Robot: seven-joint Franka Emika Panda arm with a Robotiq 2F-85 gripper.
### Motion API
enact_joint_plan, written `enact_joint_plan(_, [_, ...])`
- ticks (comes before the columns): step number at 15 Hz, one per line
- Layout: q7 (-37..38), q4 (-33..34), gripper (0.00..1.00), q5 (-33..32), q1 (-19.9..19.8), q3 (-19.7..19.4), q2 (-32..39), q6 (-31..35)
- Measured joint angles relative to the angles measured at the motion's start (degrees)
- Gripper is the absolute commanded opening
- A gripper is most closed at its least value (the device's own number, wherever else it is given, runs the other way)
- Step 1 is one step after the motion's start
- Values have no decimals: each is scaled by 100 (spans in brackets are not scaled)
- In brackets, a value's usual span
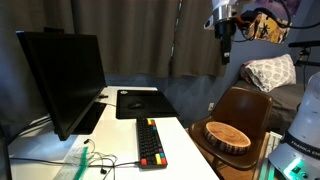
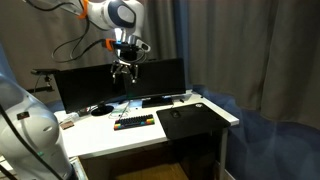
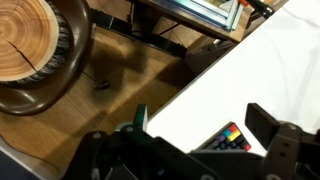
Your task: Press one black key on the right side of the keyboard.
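The keyboard point(image 1: 150, 143) is narrow, with black keys and a few red, yellow and green ones. It lies on the white desk in front of the monitor in both exterior views point(image 2: 135, 122). My gripper point(image 2: 125, 70) hangs high above the desk, well clear of the keyboard, and also shows at the top right in an exterior view point(image 1: 225, 42). In the wrist view the gripper point(image 3: 200, 122) is open and empty. Only the keyboard's corner with coloured keys point(image 3: 228, 138) shows between the fingers, far below.
A black monitor point(image 1: 62, 80) stands at the back of the white desk point(image 1: 185, 150). A flat black mat point(image 1: 138, 102) lies beside the keyboard. A wooden slab point(image 1: 226, 134) rests on a brown chair point(image 1: 245, 105) next to the desk. Cables point(image 1: 95, 158) lie near the monitor.
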Motion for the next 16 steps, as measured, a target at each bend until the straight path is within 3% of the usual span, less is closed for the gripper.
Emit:
enact_joint_plan(3, [-355, -385, 100, 458, 454, 240, 40, 484])
enact_joint_plan(7, [-883, -773, 100, 713, 832, 466, 249, 1651])
enact_joint_plan(16, [-2420, -948, 100, 1058, 913, 418, 1381, 4814])
